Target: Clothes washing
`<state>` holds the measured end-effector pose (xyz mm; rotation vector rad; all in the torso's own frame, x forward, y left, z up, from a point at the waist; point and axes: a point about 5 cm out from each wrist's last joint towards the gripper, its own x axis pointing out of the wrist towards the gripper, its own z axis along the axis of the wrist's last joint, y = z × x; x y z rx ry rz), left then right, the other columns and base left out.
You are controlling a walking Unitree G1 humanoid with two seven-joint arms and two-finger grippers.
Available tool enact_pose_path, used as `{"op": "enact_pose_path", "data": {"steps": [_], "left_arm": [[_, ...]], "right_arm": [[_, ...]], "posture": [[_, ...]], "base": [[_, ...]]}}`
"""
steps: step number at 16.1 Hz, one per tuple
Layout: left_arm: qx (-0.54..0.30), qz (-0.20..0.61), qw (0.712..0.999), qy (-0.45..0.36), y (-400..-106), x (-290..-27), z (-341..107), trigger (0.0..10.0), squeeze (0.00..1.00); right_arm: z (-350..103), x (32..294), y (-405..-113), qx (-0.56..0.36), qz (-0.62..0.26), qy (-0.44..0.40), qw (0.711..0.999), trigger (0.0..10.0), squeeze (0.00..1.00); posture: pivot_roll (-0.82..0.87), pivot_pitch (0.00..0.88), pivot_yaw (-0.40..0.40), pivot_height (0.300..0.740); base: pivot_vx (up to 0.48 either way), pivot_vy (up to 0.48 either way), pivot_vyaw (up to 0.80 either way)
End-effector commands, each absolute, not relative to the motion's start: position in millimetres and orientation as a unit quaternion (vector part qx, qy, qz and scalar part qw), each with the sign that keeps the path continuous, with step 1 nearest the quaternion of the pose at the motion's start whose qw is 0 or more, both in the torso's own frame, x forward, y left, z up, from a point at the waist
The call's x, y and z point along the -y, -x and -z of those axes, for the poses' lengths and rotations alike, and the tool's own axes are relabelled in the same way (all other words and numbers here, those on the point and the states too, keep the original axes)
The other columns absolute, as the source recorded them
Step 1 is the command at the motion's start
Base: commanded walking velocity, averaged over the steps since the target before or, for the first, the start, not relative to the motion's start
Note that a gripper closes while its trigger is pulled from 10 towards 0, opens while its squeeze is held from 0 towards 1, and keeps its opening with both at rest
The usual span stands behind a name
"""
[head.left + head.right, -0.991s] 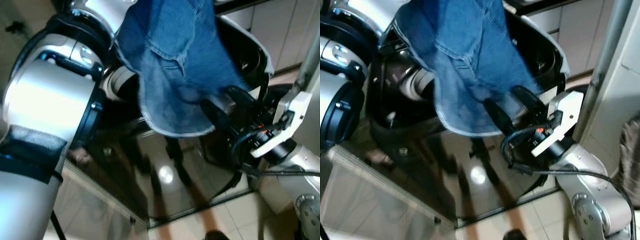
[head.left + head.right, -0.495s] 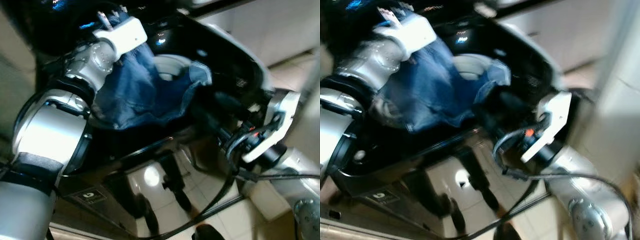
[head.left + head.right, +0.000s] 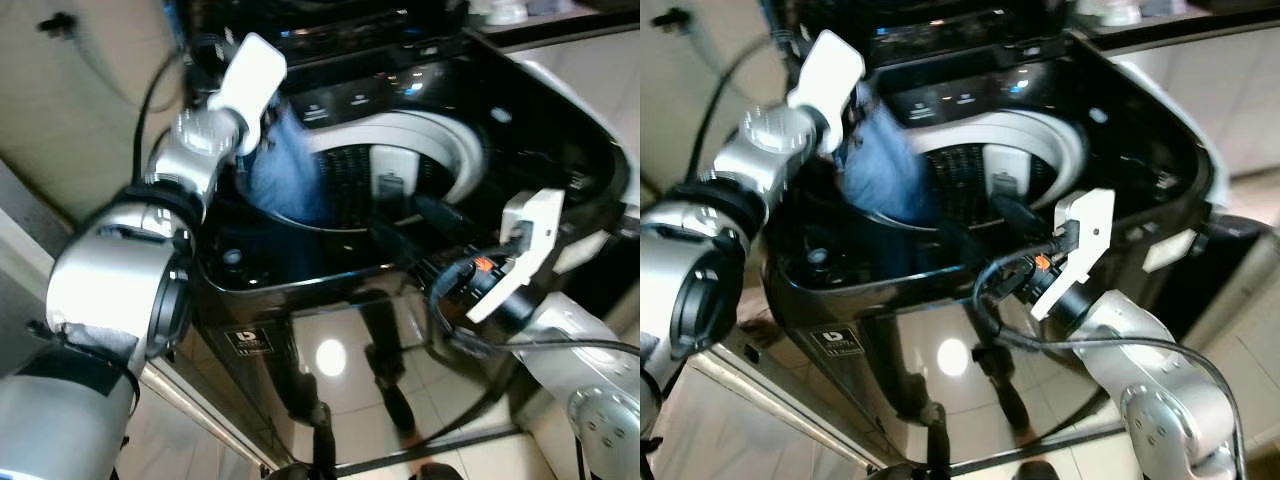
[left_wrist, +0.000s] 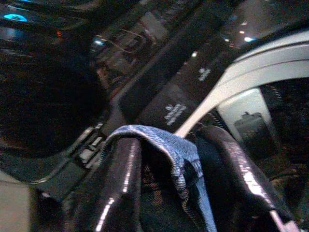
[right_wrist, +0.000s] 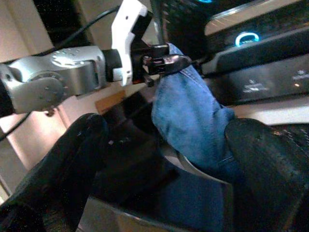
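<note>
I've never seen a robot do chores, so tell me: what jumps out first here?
A blue denim garment dangles from the left claw, hanging over the near-left rim of an open, glossy black top-loading washing machine. Its white-ringed drum gapes just beyond. The right claw hovers open at the machine's front edge, holding nothing.

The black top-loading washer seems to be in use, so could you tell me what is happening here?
The robot is loading laundry. Its left gripper is shut on a blue denim garment, which hangs over the rim into the white-ringed drum of the black top-loading washing machine. The right gripper is open, poised at the drum's near edge and facing the garment.
</note>
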<state>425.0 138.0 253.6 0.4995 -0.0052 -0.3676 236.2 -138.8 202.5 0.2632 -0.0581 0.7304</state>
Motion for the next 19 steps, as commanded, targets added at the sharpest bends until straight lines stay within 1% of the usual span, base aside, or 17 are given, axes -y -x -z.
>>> {"op": "enact_pose_path", "data": {"steps": [1,2,3,4,5,6,7,8,10,11,12,13,15,16,17,18,19], "left_arm": [[0.026,0.187,0.952,-0.24,-425.1,-138.8,-264.8,10.0,1.0],[0.033,0.204,0.955,-0.212,-424.5,-134.1,-265.7,10.0,1.0],[0.081,0.216,0.958,-0.171,-423.3,-123.6,-278.1,10.0,0.0],[0.148,0.256,0.945,-0.139,-418.0,-108.8,-296.1,10.0,0.0],[0.184,0.282,0.933,-0.124,-412.8,-100.9,-304.5,10.0,0.0],[0.23,0.294,0.92,-0.118,-402.8,-96.5,-309.8,10.0,0.0],[0.261,0.292,0.915,-0.1,-390.6,-96.0,-308.2,10.0,0.0],[0.262,0.305,0.911,-0.093,-378.6,-91.4,-294.5,10.0,0.0],[0.22,0.303,0.924,-0.08,-375.3,-93.6,-268.9,10.0,0.0],[0.216,0.297,0.927,-0.078,-372.2,-96.2,-263.8,10.0,0.0],[0.193,0.307,0.928,-0.09,-369.0,-96.7,-253.6,10.0,1.0],[0.186,0.315,0.927,-0.085,-369.1,-96.0,-253.2,10.0,1.0],[0.123,0.351,0.928,0.032,-372.0,-90.8,-250.7,10.0,1.0],[0.08,0.373,0.922,0.059,-374.1,-86.1,-246.0,10.0,1.0],[0.056,0.4,0.915,-0.01,-372.6,-83.0,-242.8,10.0,1.0],[0.034,0.408,0.895,-0.177,-372.3,-89.3,-240.0,10.0,1.0],[0.026,0.398,0.876,-0.272,-377.0,-100.6,-245.6,10.0,1.0]], "right_arm": [[-206.5,135.0,-240.8,0.042,-0.358,-0.121,0.925,10.0,0.0],[-204.3,135.0,-245.6,0.043,-0.345,-0.115,0.93,10.0,0.0],[-201.3,141.4,-257.8,0.057,-0.286,-0.113,0.95,10.0,0.0],[-200.5,144.0,-262.5,0.068,-0.263,-0.11,0.956,10.0,0.0],[-200.2,145.2,-265.1,0.074,-0.253,-0.105,0.959,10.0,0.0],[-199.3,146.9,-270.8,0.084,-0.236,-0.099,0.963,10.0,0.0],[-200.6,148.6,-277.8,0.107,-0.208,-0.078,0.969,10.0,0.0],[-202.3,148.9,-283.0,0.122,-0.196,-0.074,0.97,10.0,0.0],[-202.8,146.7,-287.6,0.125,-0.204,-0.072,0.968,10.0,0.0],[-202.3,146.2,-289.1,0.127,-0.205,-0.07,0.968,10.0,0.0],[-200.4,143.1,-291.1,0.13,-0.206,-0.07,0.967,10.0,0.0],[-200.1,142.0,-291.0,0.131,-0.207,-0.071,0.967,10.0,0.0],[-199.5,142.8,-290.0,0.133,-0.204,-0.072,0.967,10.0,0.0],[-198.2,143.4,-288.6,0.132,-0.202,-0.071,0.968,10.0,0.0],[-197.5,143.2,-287.0,0.131,-0.203,-0.071,0.968,10.0,0.0],[-197.1,142.8,-284.9,0.13,-0.203,-0.07,0.968,10.0,0.0],[-196.4,142.5,-283.9,0.129,-0.203,-0.07,0.968,10.0,0.0]], "posture": [[-0.33,0.0,0.172,0.74],[-0.32,0.0,0.18,0.74],[-0.32,0.0,0.188,0.74],[-0.31,0.0,0.187,0.74],[-0.3,0.0,0.186,0.74],[-0.27,0.0,0.182,0.74],[-0.26,0.0,0.18,0.74],[-0.24,0.0,0.163,0.74],[-0.24,0.0,0.16,0.74],[-0.24,0.0,0.16,0.74],[-0.22,0.0,0.15,0.74],[-0.22,0.0,0.153,0.74],[-0.23,0.0,0.162,0.74],[-0.24,0.0,0.168,0.74],[-0.25,0.0,0.17,0.74],[-0.25,0.0,0.172,0.74],[-0.25,0.0,0.177,0.74]], "base": [[0.0,0.0,0.0],[0.0,0.0,0.0],[0.0,0.0,0.0],[0.0,0.0,0.0],[0.0,0.0,0.0],[0.0,0.0,0.0],[0.0,0.0,0.0],[0.0,0.0,0.0],[0.0,0.0,0.0],[0.0,0.0,0.0],[0.0,0.0,0.0],[0.0,0.0,0.0],[0.0,0.0,0.0],[0.0,0.0,0.0],[0.0,0.0,0.0],[0.0,0.0,0.0],[0.0,0.0,0.0]]}}
